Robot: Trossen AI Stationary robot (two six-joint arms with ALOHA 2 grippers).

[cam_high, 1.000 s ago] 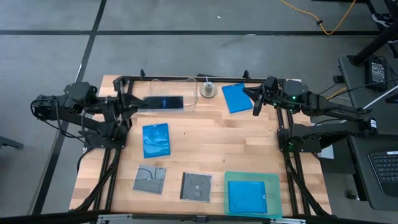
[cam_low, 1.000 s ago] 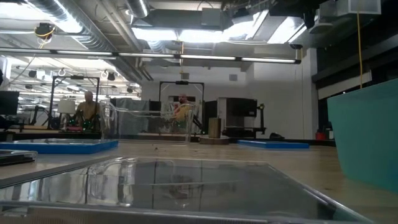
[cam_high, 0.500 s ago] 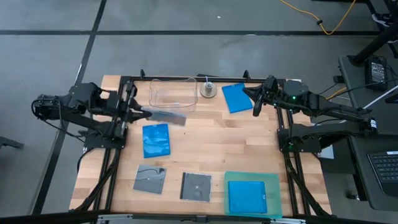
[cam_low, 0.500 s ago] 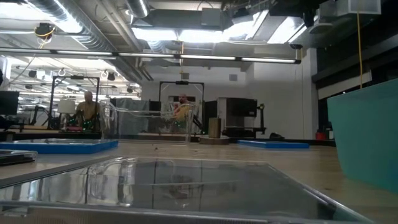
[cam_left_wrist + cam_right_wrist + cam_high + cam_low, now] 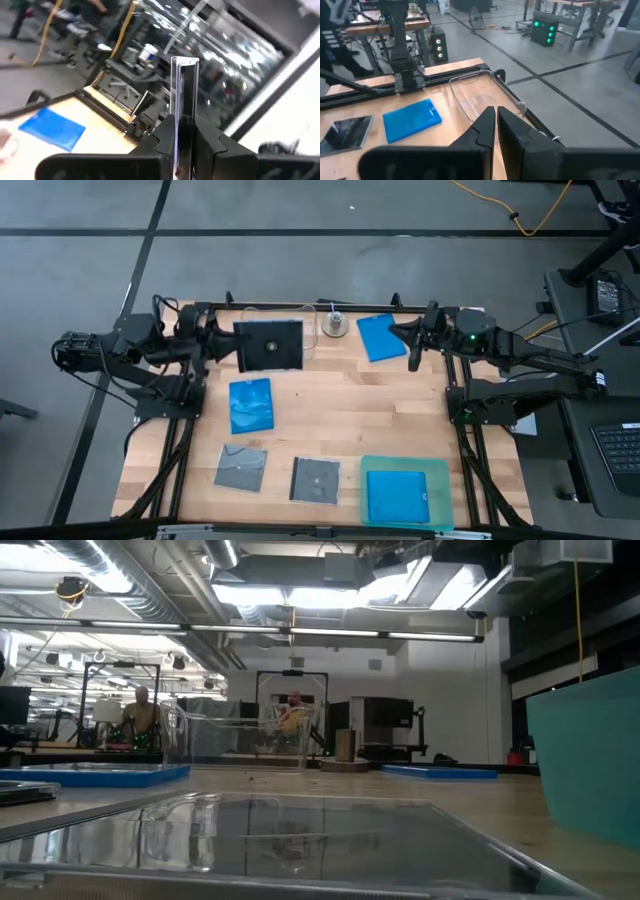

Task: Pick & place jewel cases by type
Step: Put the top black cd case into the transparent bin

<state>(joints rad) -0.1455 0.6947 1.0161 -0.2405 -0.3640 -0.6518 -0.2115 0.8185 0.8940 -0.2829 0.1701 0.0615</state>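
So the dark square jewel case with disc artwork point(image 5: 268, 345) is now seen flat-on from above, pinched along one edge by the left gripper point(image 5: 222, 345) and held over the clear plastic tub point(image 5: 305, 315) at the far edge of the wooden table point(image 5: 340, 420). In the left wrist view the case point(image 5: 184, 100) is shown edge-on, clamped between the two dark fingers point(image 5: 162, 142), so the grip is firm. Half a second ago it was seen as a slanted sliver nearer the tub's front; a second ago it was a narrow dark strip across the tub. It has been rolled through the wrist, basically. For the task that probably means the case is being lined up to be dropped in the tub with its type, though whether it's actually above the opening or just in front can't quite be told from overhead.

The rest hasn't budged: one bright blue rectangular case point(image 5: 251, 405) just below it, two more grey-black square cases point(image 5: 241, 468) point(image 5: 315, 479) along the near edge, another blue one point(image 5: 397, 497) sitting in the teal-green square tray point(image 5: 442, 470), and a third blue case point(image 5: 379, 336) at the far right.

The right gripper point(image 5: 413, 340) is parked beside that last one, fingers clenched on nothing, same as before.
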